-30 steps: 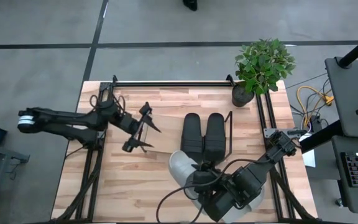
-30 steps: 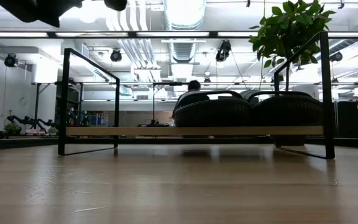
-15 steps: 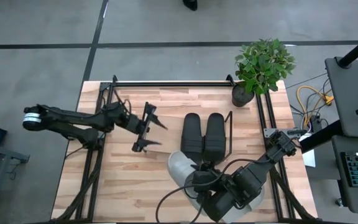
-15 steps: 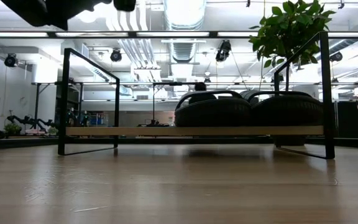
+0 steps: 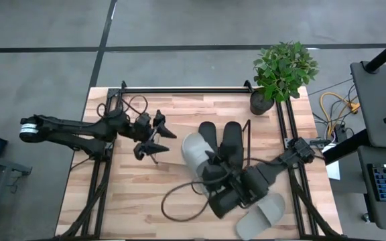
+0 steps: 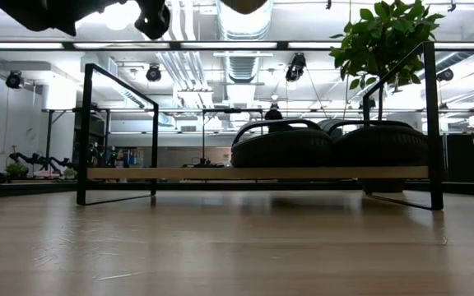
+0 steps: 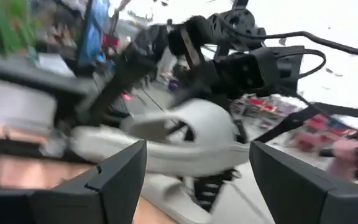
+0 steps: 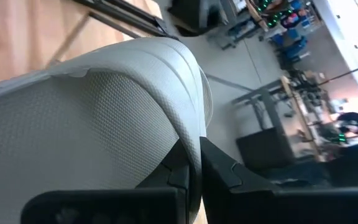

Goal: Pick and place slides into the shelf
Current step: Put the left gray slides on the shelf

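Item: right gripper (image 5: 210, 169), near the middle of the bench, fingers clamped together on the strap edge of a light grey slide (image 5: 194, 150); seen close in the right wrist view as pale textured strap (image 8: 98, 118) pinched between the dark fingers (image 8: 219, 168). Slide carried clear of the bench top, just beside the black pair on the side toward the bench's left edge.

Item: black slides (image 5: 220, 144), two, side by side on the shelf (image 6: 253, 173), filling its end nearest the potted plant (image 5: 283, 70) at the bench's far right corner. Shelf board toward the left edge still bare.

Item: second grey slide (image 5: 263, 214), lying flat near the front right corner of the bench, not yet handled.

Item: left gripper (image 5: 151, 137), left of centre, jaws wide apart, holding nothing, pointed at the carried slide.

Step in hand, as judged: third slide of four on its way to the shelf.

Next move, as judged: lowering onto the free board beside the black pair, sole flat, clear of the wire end frame, then release; a handover to the waiting left gripper equally possible.
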You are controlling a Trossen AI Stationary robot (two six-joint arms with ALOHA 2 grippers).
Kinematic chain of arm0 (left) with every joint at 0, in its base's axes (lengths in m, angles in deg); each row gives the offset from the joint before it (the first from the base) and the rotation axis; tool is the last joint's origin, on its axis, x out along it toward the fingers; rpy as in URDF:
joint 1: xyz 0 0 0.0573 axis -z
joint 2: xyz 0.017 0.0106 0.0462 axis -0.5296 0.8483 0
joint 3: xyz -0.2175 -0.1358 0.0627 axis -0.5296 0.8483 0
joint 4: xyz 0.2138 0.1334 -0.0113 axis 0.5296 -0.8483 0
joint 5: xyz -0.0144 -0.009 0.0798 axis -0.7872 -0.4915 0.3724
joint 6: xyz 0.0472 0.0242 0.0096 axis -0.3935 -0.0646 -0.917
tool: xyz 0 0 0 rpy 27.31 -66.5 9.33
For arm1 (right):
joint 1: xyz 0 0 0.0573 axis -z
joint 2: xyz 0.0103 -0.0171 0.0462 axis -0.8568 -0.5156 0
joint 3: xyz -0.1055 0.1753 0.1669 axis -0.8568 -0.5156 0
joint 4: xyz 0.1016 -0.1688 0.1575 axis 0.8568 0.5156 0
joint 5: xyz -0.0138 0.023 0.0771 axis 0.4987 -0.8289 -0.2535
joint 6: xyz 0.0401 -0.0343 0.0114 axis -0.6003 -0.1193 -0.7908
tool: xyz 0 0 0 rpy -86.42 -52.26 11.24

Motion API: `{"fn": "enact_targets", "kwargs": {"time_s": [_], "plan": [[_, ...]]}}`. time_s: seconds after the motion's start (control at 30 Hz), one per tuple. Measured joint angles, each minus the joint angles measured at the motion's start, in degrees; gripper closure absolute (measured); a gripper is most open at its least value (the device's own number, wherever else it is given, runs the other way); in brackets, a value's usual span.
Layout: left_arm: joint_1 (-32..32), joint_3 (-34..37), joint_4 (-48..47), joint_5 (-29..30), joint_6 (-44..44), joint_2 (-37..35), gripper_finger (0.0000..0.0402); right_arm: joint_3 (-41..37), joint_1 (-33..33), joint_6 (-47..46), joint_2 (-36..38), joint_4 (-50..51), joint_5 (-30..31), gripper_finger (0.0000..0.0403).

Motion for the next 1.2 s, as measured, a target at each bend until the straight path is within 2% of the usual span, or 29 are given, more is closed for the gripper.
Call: {"fn": "enact_targets", "kwargs": {"time_s": [0.17,0.53,0.73,0.87,1.1,1.2], "plan": [[0.0,0.5,-0.1,-2.4,7.9,0.9,0.0132,-0.2,3.1,4.2,-0.4,0.3,1.0,0.0392],[0.0,0.5,-1.0,-2.2,11.3,1.2,0.0132,-0.3,4.2,9.2,-0.6,0.2,1.9,0.0392],[-0.1,0.5,-9.1,7.0,15.6,1.8,0.0132,-0.3,4.2,11.1,-0.6,0.2,1.9,0.0392],[-0.1,0.5,-8.5,8.8,16.2,1.8,0.0132,-0.3,4.2,11.5,-0.6,0.2,1.9,0.0392],[-0.2,-0.2,-7.6,18.2,17.4,1.8,0.0132,-0.3,4.2,13.5,-0.6,0.0,1.7,0.0392],[-0.1,-0.9,-7.6,20.1,18.1,1.8,0.0132,-0.3,4.2,13.9,-0.6,0.0,1.7,0.0392]]}}
